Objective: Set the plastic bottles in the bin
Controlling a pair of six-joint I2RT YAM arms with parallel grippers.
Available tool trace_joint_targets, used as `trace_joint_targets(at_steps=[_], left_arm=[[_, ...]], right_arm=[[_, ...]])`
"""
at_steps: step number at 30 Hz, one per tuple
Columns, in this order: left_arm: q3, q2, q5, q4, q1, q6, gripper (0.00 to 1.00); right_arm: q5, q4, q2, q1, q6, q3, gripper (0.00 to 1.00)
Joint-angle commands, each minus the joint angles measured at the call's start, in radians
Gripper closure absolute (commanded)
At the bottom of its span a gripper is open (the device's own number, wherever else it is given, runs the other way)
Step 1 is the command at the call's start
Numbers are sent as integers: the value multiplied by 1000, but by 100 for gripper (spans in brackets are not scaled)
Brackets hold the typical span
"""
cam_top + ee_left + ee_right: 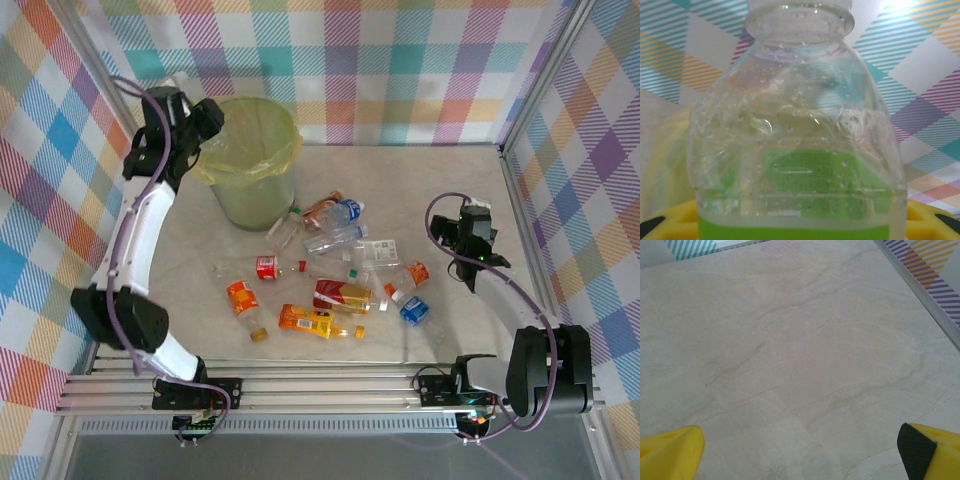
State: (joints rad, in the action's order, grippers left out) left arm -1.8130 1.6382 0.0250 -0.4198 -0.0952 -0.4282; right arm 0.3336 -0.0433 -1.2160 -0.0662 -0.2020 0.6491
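One clear bottle (800,125) in left jaws, cap cropped, perhaps white | right jaws wide

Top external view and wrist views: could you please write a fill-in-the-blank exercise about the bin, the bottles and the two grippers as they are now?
1. The left gripper holds a clear bottle with a ____ label.
2. The bin stands on the ____ arm's side of the table.
3. The right gripper hangs ____ over bare table.
4. The bottle with the blue label lies nearest to the ____ arm.

Missing words: green; left; open; right.
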Motion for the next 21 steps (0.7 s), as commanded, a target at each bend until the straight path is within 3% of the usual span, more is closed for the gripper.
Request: trace_joint_targets(at_steps=[1, 13, 21], left_arm=[[-110, 85, -80, 57, 2, 47, 72], [-480, 443, -167, -184, -39, 208, 72], [-532, 511, -140, -344, -56, 303, 70]], right_arm=[[11, -13, -7, -5, 1, 33, 0], [1, -9, -15, -6, -2, 35, 0], [-4, -6, -11, -5, -7, 37, 0]])
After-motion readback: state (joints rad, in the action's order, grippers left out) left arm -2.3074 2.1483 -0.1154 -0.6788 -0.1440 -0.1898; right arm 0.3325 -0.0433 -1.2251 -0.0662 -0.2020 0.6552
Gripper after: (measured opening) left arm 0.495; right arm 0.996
